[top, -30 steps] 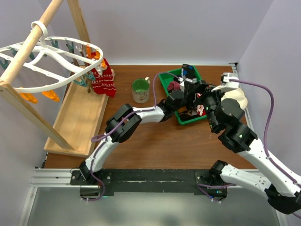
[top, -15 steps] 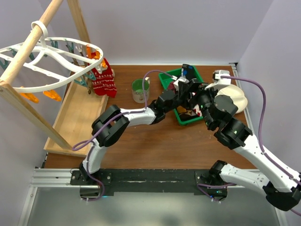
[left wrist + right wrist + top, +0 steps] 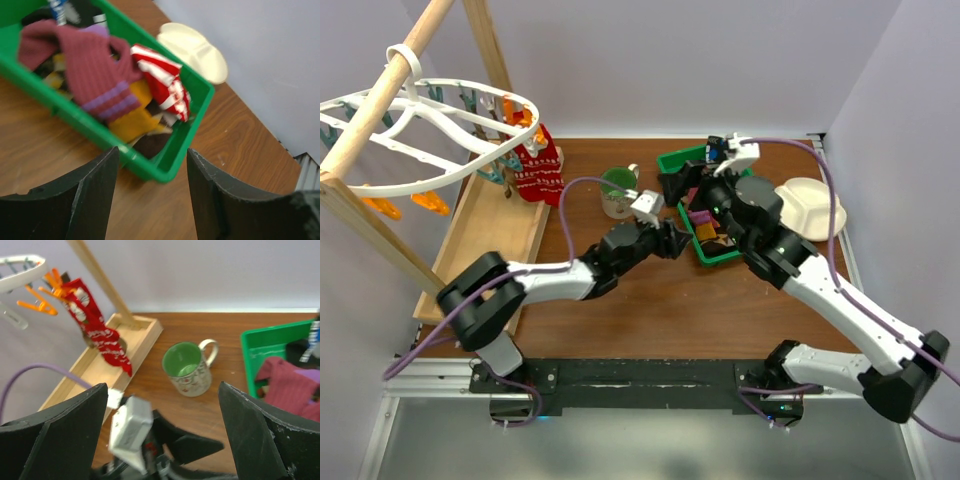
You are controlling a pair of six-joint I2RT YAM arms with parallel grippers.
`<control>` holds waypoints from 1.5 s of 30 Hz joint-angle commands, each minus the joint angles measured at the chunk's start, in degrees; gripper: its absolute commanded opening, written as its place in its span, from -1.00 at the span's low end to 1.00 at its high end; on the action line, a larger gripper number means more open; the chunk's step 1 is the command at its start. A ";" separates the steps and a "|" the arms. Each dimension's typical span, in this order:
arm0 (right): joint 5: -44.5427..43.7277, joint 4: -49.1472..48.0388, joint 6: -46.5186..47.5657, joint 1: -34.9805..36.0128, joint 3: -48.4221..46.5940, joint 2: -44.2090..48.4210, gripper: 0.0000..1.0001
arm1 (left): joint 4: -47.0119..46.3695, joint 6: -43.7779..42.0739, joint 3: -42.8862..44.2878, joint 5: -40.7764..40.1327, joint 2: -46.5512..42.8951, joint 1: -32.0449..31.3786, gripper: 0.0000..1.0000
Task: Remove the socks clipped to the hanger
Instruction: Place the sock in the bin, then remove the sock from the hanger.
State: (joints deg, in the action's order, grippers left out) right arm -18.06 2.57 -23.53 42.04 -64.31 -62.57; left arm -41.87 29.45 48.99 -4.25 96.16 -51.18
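Left gripper (image 3: pixel 151 156) part open, empty, over the surface just short of bin (image 3: pixel 165 172) holding loose socks (image 3: pixel 95 75). Right gripper (image 3: pixel 162 390) wide, empty, facing red sock (image 3: pixel 100 332), seemingly the last on hanger (image 3: pixel 430 125). Light, limp, stretchy: pinch mid-body below clip (image 3: pixel 59 289), pull down

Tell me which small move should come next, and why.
Probably swing the left gripper away from the green bin and toward the red sock. That sock hangs clipped to the hanger and is the only one I can see there, while other socks lie in the bin. The left gripper is open and empty, and the sock is on its side.
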 commanded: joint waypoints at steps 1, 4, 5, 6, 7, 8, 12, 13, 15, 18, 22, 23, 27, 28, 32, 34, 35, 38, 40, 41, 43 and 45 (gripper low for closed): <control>15.04 -8.71 -3.09 -2.74 -2.57 -4.92 0.87 | 5.35 3.32 -9.67 -10.94 -11.59 0.64 0.20; 20.93 -13.55 -3.10 -3.54 -3.62 -10.11 0.83 | 12.12 7.35 -16.70 -16.48 -20.37 1.16 0.20; 23.58 -16.25 -1.80 -3.63 -4.93 -11.77 0.83 | 13.99 8.33 -18.22 -18.49 -24.84 1.34 0.20; 26.04 -17.32 -0.91 -3.55 -5.90 -15.10 0.82 | 18.09 9.21 -19.62 -19.56 -27.14 1.61 0.20; 31.20 -17.77 1.18 -3.63 -7.30 -17.48 0.80 | 20.40 10.70 -21.55 -21.57 -29.25 2.04 0.21; 32.64 -18.47 2.34 -3.55 -10.28 -19.42 0.78 | 22.68 11.32 -22.27 -22.63 -33.36 2.40 0.21; 38.53 -22.69 4.19 -3.63 -15.83 -31.43 0.81 | 40.05 16.50 -21.75 -29.13 -41.39 4.59 0.22; 39.85 -23.04 4.63 -3.37 -17.41 -33.57 0.80 | 42.89 18.17 -20.70 -31.41 -42.62 5.38 0.24; 42.05 -23.05 4.81 -3.20 -22.85 -38.14 0.80 | 49.83 19.23 -19.90 -33.27 -45.61 5.82 0.25; 43.37 -22.34 5.77 -2.67 -29.89 -45.87 0.79 | 55.99 21.08 -18.06 -34.95 -47.47 6.70 0.25; 43.47 -22.43 6.30 -1.44 -37.01 -53.44 0.79 | 61.55 22.84 -16.30 -36.70 -48.87 7.41 0.25; 43.29 -22.87 6.30 -1.18 -39.46 -56.23 0.79 | 62.25 23.02 -16.21 -36.88 -49.83 7.67 0.25; 42.50 -23.04 6.22 -0.65 -45.19 -62.14 0.79 | 66.20 22.93 -15.16 -37.76 -52.03 8.37 0.25; 41.80 -23.22 6.04 -0.30 -47.11 -63.46 0.80 | 66.91 22.84 -14.89 -38.46 -52.56 8.46 0.26; 41.97 -22.34 5.34 0.67 -53.54 -70.48 0.78 | 69.55 21.79 -13.49 -40.31 -55.81 8.55 0.28; 41.19 -22.52 5.16 1.46 -56.08 -72.08 0.72 | 70.43 20.56 -12.70 -41.18 -57.39 8.55 0.28; 40.22 -22.87 5.07 1.73 -56.71 -72.87 0.68 | 70.78 20.12 -12.35 -41.36 -57.75 8.55 0.28; 39.43 -24.19 3.93 2.08 -58.12 -74.54 0.41 | 72.27 19.33 -10.76 -41.98 -59.24 8.55 0.29; 38.98 -24.89 3.84 2.17 -58.29 -74.63 0.18 | 73.24 18.19 -9.80 -42.15 -60.47 8.64 0.28; 38.90 -24.89 4.02 2.08 -58.47 -74.54 -0.14 | 73.42 17.84 -9.53 -42.24 -61.08 8.64 0.28; 38.72 -24.72 3.93 2.17 -58.47 -73.93 -0.48 | 72.90 16.17 -9.70 -42.07 -63.36 8.55 0.28; 39.42 -24.72 4.02 2.08 -58.03 -73.05 -0.73 | 71.76 14.42 -9.97 -41.98 -64.60 8.55 0.28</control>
State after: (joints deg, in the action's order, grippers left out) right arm 21.98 -18.48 -19.46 44.07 -119.44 -138.50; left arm 30.59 47.42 37.10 -43.77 34.09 -43.03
